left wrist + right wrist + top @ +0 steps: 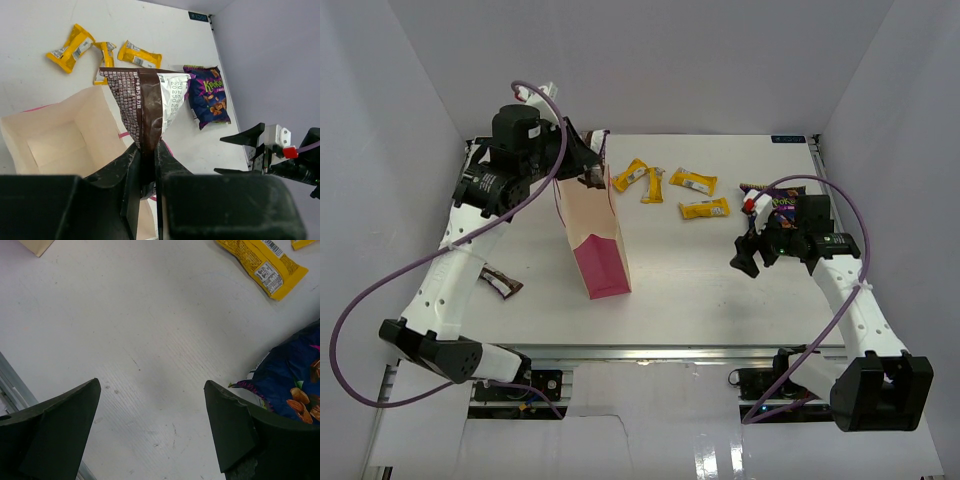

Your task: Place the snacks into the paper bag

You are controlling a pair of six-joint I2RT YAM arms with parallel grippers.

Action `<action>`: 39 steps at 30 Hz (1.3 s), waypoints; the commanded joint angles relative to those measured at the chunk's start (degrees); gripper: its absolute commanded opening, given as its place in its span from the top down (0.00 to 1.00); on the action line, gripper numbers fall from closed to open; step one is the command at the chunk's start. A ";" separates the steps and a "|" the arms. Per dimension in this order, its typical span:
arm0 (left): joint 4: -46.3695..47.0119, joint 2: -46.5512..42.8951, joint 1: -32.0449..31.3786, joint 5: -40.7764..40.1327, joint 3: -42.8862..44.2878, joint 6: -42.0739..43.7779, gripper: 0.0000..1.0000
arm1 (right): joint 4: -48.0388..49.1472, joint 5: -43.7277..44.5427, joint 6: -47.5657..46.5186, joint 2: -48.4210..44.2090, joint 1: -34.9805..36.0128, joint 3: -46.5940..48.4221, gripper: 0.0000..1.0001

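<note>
Jaws of the left gripper are clamping one end of the dark-brown bar, shut tight on the wrapper. The bar's long axis is running straight out from the fingertips, and its free end is flaring wide, printed brown on one side and silver-white on the other. The overhead view is showing this gripper raised at the far left, with the bar hanging at the far rim of the paper bag. The bag is standing upright on the table, left of centre.

The left wrist view and the overhead view are both looking into the bag. In the left wrist view its mouth is gaping open, cream inside and lying just left of the bar, with the fingers partly covering its near edge.

Four yellow bars are lying flat in a loose row beyond and to the right of the bag, their long axes pointing different ways. The purple-blue chip bag is lying flat at the far right.

Only the overhead view is showing a second dark-brown wrapper, lying on the table beside the left arm.

The right gripper is hovering low over bare table with its jaws spread wide, gripping nothing. In its wrist view the chip bag is sitting just beside the right finger, though I cannot tell whether they are touching.
</note>
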 commanded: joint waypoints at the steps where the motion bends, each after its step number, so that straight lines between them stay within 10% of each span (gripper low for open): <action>1: 0.88 -1.96 -1.07 -3.28 -0.03 1.41 0.73 | 4.36 0.68 2.79 0.75 -0.28 2.02 0.10; 12: -1.58 -4.42 -1.25 -5.40 -5.13 1.85 0.27 | 5.52 -6.85 2.74 21.48 0.60 16.07 0.02; 23: -1.32 -22.16 -1.16 -22.67 -12.93 3.61 0.16 | -8.01 4.19 -31.89 52.04 10.44 46.45 0.02; 39: -8.00 -35.37 -1.16 -26.84 -38.35 -13.09 0.11 | -5.83 14.13 -36.93 68.96 10.88 56.16 0.14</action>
